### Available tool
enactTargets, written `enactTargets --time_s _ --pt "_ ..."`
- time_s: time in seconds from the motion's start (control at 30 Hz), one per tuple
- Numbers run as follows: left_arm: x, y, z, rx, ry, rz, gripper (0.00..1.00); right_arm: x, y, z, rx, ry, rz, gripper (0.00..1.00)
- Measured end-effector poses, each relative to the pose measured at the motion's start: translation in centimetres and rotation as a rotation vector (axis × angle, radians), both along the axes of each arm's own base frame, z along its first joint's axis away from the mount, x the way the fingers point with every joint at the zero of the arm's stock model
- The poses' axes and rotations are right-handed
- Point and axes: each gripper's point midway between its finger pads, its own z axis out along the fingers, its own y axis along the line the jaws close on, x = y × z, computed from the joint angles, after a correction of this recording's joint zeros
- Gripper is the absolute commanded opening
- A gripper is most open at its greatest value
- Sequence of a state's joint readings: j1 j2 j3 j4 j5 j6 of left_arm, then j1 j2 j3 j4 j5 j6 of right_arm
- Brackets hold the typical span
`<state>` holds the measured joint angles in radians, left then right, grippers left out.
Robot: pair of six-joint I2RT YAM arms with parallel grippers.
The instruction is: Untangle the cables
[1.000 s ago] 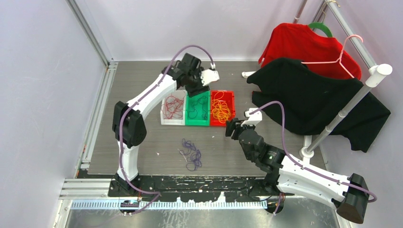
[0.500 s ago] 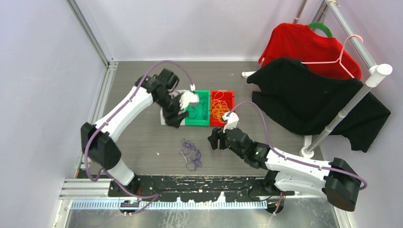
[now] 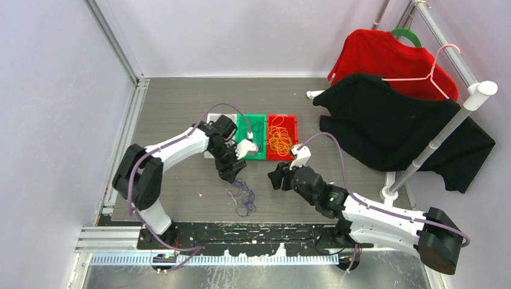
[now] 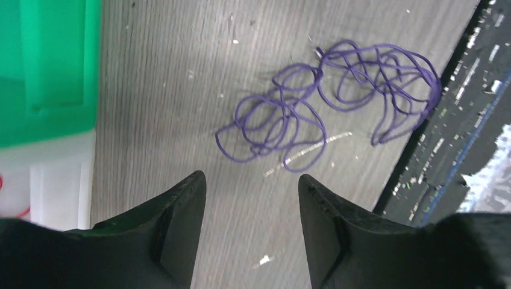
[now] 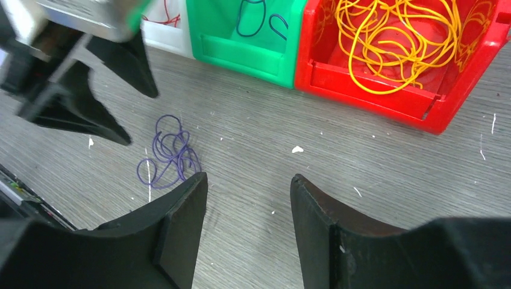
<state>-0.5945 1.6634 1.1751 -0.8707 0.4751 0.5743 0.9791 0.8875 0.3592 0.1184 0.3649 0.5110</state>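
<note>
A purple clump of cables (image 4: pixel 325 114) lies loose on the bare table (image 3: pixel 181 108), near the front edge, between the two arms. I think that spot lets both arms reach it. The left pincer (image 4: pixel 250 180) hangs just beside the clump, open and holding nothing, likely ready to grab a loop. The right pincer (image 5: pixel 248 180) is open and empty too, a bit farther off. Orange cables (image 5: pixel 391 42) sit in the red bin (image 5: pixel 373 90) and dark cables (image 5: pixel 253 18) in the green bin (image 5: pixel 241 51), maybe to keep colours apart. The left pincer hangs low over the table. No words or labels show.
</note>
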Motion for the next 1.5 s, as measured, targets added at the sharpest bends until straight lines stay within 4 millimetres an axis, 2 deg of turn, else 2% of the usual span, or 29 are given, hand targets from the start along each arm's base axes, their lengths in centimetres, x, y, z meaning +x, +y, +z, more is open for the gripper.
enactTargets --time_s 0.1,0.2,0.3,0.4,0.57,0.67,0.73,0.9,1.07,1.2,1.3,1.4,1.5 --pt "0.6 -0.7 -1.8 0.011 0.0 -0.002 0.56 -0.1 0.1 0.5 0.016 -0.009 0.004 0.62" --pt "1.0 -1.3 -3.2 0.011 0.005 0.004 0.41 -0.3 0.2 0.8 0.03 -0.012 0.02 0.66" --pt "1.2 -1.6 -3.8 0.007 0.011 0.01 0.31 -1.1 0.8 0.7 0.042 -0.003 0.081 0.69" --pt "1.3 -1.7 -3.8 0.006 0.011 0.015 0.19 -2.6 2.3 0.0 0.034 0.023 0.204 0.7" --pt "1.6 -1.7 -3.7 0.009 -0.003 0.019 0.06 -6.3 5.4 -2.5 -0.09 0.072 0.45 0.72" --pt "1.8 -1.7 -3.4 0.006 -0.02 0.021 0.03 -8.2 7.3 -3.6 -0.176 0.065 0.577 0.72" --pt "1.9 -1.6 -3.2 0.006 -0.028 0.022 0.01 -8.8 8.4 -4.1 -0.225 0.054 0.628 0.71" --pt "1.7 -1.4 -2.7 0.015 -0.022 0.024 0.0 -8.0 9.3 -5.9 -0.319 0.018 0.649 0.71" --pt "1.6 -1.4 -0.5 0.003 -0.038 0.026 0.0 -6.4 9.5 -6.0 -0.349 -0.045 0.605 0.68" --pt "1.7 -1.5 2.9 -0.031 -0.077 0.039 0.0 -4.7 10.0 -4.8 -0.308 -0.116 0.52 0.72" --pt "1.5 -1.6 5.4 -0.062 -0.1 0.051 0.0 -3.7 9.6 -3.8 -0.268 -0.151 0.45 0.74" --pt "1.0 -1.7 7.7 -0.097 -0.106 0.065 0.0 -2.5 9.1 -1.4 -0.189 -0.198 0.373 0.74" --pt "0.3 -1.9 9.5 -0.131 -0.094 0.079 0.0 -1.4 9.5 2.1 -0.085 -0.258 0.315 0.74"
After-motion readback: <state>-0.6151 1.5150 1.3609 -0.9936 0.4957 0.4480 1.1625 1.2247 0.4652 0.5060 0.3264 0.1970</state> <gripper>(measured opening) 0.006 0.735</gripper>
